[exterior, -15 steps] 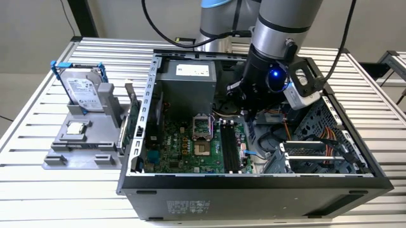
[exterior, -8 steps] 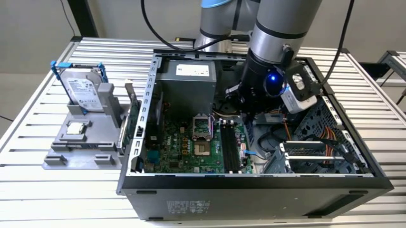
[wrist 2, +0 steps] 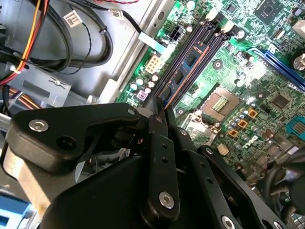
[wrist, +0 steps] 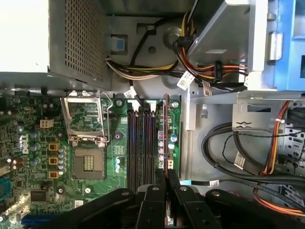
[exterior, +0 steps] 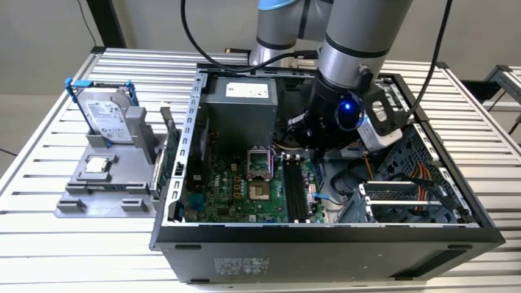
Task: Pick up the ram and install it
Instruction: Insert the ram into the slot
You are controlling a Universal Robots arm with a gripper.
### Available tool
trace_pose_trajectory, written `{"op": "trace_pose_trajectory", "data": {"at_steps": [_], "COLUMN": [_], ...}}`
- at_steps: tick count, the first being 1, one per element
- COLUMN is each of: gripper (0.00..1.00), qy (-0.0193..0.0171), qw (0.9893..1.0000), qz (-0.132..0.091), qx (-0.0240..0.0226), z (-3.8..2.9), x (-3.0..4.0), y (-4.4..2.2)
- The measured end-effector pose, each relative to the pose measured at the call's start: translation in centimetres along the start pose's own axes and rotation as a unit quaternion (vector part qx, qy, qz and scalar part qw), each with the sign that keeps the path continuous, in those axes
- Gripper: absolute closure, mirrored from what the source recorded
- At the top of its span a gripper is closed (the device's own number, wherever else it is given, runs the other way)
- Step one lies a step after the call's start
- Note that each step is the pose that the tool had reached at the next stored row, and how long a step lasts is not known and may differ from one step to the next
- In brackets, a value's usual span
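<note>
One grey robot arm reaches down into one open black desktop computer case [exterior: 326, 235] lying on its side on the ribbed aluminium bench [exterior: 49, 244]. Its black gripper [wrist: 166, 172] has two fingers [wrist: 155, 200] pressed together on the slim, long dark-green ram [wrist: 166, 129], pinching the stick edge-on; in both wrist views the thin board juts out from between the fingertips. The ram [wrist 2: 163, 101] hangs over the green motherboard [wrist: 43, 143], lined up along the row of black memory slots [wrist: 140, 143] and near their outer side; I count about four slots lying side by side, and whether the stick's lower edge touches one I cannot tell. In the exterior view the gripper's end is hidden behind the arm's wrist, above those slots [exterior: 294, 189].

Beside the slots sits one square silver processor socket [wrist: 86, 162], its metal frame raised. One perforated grey power supply box [exterior: 240, 113] fills the case's far end, and bundles of yellow, red and black cables [wrist: 200, 67] run from it.

Outside the case, toward the exterior view's left, one grey parts stand [exterior: 102, 189] holds one silver hard drive in a blue frame [exterior: 104, 116], standing upright, and one small square silver processor chip [exterior: 96, 165] lying flat.
</note>
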State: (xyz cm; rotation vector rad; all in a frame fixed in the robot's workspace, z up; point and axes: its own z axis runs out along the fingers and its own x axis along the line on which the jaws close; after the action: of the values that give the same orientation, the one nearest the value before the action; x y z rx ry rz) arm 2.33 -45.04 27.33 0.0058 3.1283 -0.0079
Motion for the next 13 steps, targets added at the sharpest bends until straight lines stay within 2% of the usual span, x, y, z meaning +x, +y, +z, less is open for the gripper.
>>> {"op": "trace_pose_trajectory", "data": {"at_steps": [13], "gripper": [1.00], "qy": [0.0000], "qw": [1.0000], "qz": [0.000], "qx": [0.0000], "z": [0.79], "x": [0.19], "y": [-0.51]}}
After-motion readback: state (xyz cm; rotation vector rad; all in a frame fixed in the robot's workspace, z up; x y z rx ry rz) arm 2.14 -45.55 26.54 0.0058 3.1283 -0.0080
